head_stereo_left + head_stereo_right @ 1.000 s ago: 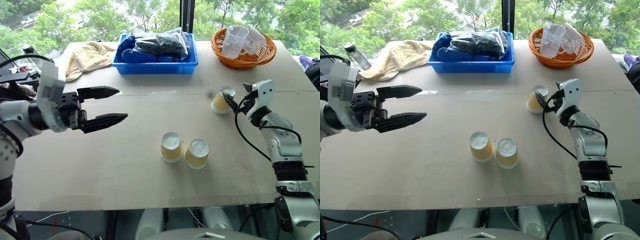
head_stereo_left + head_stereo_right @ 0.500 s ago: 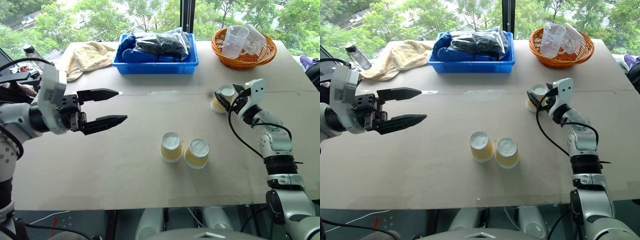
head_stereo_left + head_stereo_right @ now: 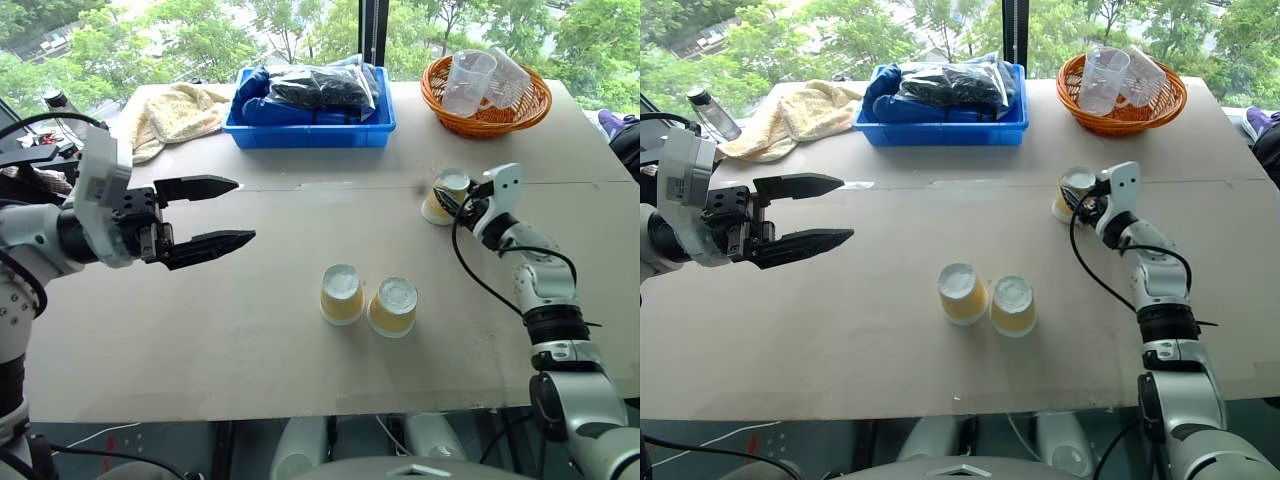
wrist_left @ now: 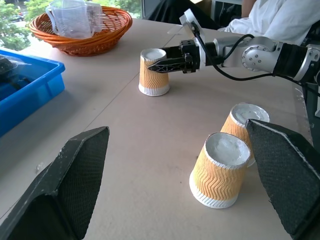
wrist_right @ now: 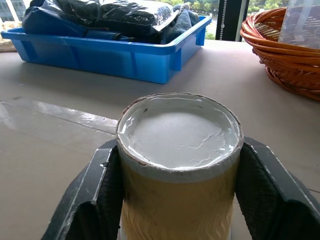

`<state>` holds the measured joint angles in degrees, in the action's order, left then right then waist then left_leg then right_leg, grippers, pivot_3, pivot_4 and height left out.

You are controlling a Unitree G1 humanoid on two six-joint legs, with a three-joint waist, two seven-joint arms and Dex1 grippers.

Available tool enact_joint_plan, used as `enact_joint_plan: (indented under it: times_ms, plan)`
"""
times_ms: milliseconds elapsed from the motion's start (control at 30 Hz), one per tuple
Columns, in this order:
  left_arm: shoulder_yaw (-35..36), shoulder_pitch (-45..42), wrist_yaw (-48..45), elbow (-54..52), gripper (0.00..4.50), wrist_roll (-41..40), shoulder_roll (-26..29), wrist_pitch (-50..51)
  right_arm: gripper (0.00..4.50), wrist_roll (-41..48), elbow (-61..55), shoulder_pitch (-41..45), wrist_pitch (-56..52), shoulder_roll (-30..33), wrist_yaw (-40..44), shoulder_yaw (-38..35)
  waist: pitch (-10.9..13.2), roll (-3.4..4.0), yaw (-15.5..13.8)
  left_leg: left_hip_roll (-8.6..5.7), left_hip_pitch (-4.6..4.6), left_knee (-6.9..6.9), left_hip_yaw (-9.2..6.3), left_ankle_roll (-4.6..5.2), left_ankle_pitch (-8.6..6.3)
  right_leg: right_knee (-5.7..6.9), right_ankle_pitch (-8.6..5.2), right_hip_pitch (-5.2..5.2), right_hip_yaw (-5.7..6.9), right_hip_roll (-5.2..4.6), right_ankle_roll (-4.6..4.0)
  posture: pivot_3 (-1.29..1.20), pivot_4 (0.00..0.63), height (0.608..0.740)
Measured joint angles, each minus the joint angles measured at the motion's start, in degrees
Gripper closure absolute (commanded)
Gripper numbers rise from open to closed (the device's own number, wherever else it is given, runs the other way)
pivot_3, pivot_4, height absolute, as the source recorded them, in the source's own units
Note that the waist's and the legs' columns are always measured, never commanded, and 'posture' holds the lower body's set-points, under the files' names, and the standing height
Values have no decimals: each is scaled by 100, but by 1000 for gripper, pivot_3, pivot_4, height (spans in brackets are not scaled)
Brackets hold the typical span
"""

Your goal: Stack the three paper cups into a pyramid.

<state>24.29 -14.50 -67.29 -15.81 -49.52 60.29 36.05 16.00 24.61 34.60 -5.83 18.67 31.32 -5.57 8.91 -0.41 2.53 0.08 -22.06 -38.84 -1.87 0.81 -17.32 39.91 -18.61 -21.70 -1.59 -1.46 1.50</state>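
Tan worktop by a window with trees beyond is carrying a blue bin, a wicker basket of clear cups and a yellow towel along its far edge. Two paper cups are standing upside down and touching side by side at the centre, making the base pair. Third cup, also upside down, is sitting well apart toward the right, near the basket. Right pincer is clenching this third cup, its fingers pressing both sides just under the white base. Left pincer is hanging released above the left side of the worktop, grasping nothing. Step in hand, by judgement: lifting the third cup. Doing it well means gripping lightly to avoid crushing the paper, raising it straight, keeping it level, and setting it centred over the seam between the pair.
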Motion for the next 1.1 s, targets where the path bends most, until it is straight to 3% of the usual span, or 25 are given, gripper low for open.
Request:
enact_joint_plan:
  times_ms: [200,433,633,1100]
  plan:
    - [-10,1,-4,-2,0,6,-1,-11,2377,414,-954,-362,-234,157,677,6,1,1,-11,0,-3,0,-2,1,-1,-3,0,0,2,-1,0,0,150,740]
    - [-56,-27,-130,21,0,55,0,-26,2377,1931,-3728,-1002,-1702,863,1772,173,6,8,-17,1,-4,0,-12,18,-11,-3,0,0,9,-2,0,0,150,740]
    - [-264,-65,-534,24,0,108,28,-41,2377,2287,-5103,-1516,-2410,1120,1947,943,8,4,-29,1,-5,-1,-14,19,-11,-5,0,1,11,-4,0,0,150,740]
    - [-315,-47,-1132,-125,0,-26,241,153,2377,2052,-5270,-1565,-2301,1174,1986,1172,9,3,-29,0,-3,-2,-14,14,-8,-6,0,2,12,-3,0,0,150,740]
